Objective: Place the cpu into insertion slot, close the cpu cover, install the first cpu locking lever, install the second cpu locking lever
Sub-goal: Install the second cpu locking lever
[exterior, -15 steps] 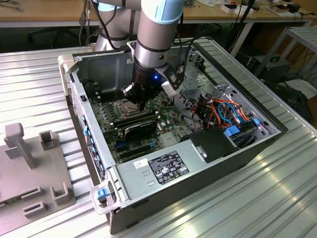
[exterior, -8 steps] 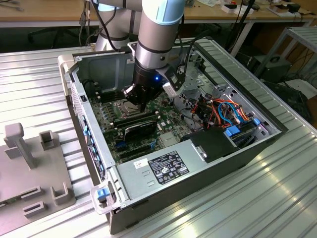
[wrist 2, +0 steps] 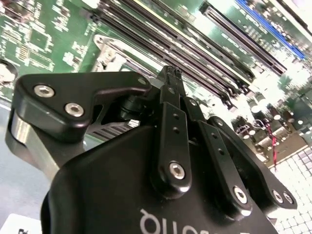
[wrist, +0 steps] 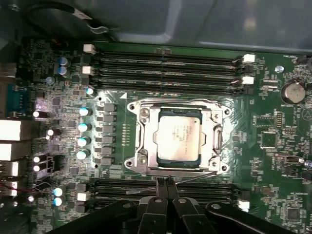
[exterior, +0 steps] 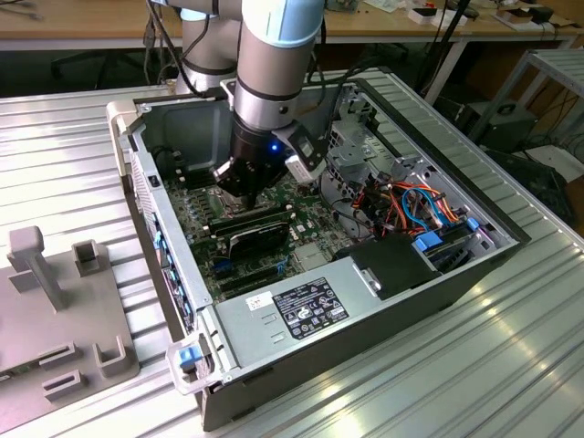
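Note:
The cpu [wrist: 179, 138] lies flat in the insertion slot [wrist: 217, 138], silvery top up. The cpu cover [wrist: 142, 130] is folded down around it, its window framing the chip. A thin wire locking lever [wrist: 200, 176] slants along the socket edge nearest my fingers. My gripper [wrist: 164, 181] is shut, fingertips together right at that lever; they do not pinch it. In the second wrist view the shut gripper [wrist 2: 170, 73] points at the board beside the cover's edge [wrist 2: 111, 54]. In the exterior view my gripper [exterior: 228, 187] is low inside the computer case.
Long black memory slots [wrist: 170, 63] run on both sides of the socket, and a row of capacitors [wrist: 84, 126] stands beside it. The case walls [exterior: 137, 173], a power supply [exterior: 301, 306] and cable bundles [exterior: 411, 205] surround the board. A grey fixture [exterior: 55, 310] sits at the exterior view's left.

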Available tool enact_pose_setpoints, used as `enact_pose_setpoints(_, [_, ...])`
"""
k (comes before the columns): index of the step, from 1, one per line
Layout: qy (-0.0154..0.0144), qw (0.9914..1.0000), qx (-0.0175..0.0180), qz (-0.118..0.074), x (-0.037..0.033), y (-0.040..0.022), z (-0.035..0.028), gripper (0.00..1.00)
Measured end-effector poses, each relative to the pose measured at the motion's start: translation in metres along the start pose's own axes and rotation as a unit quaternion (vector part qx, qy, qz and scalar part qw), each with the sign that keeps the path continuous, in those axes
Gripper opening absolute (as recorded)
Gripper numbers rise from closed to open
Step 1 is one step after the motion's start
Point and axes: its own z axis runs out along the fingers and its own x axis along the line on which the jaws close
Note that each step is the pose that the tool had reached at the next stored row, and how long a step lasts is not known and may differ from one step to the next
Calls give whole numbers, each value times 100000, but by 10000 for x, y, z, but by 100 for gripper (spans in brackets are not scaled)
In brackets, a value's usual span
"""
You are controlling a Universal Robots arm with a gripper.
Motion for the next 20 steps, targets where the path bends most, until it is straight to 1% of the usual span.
enact_pose_setpoints(4, [41, 100000, 33, -12, 50, 1, 4, 11])
enact_pose_setpoints(6, [36, 100000, 27, -3, 129, 5, 7, 11])
enact_pose_setpoints(12, [32, 100000, 26, -8, 209, 8, 16, 11])
enact_pose_setpoints(14, [53, 100000, 26, 25, 245, 15, 20, 11])
enact_pose_setpoints(19, [186, 100000, 19, 92, 253, 21, 23, 11])
enact_pose_setpoints(20, [290, 100000, 17, 103, 253, 21, 24, 11])
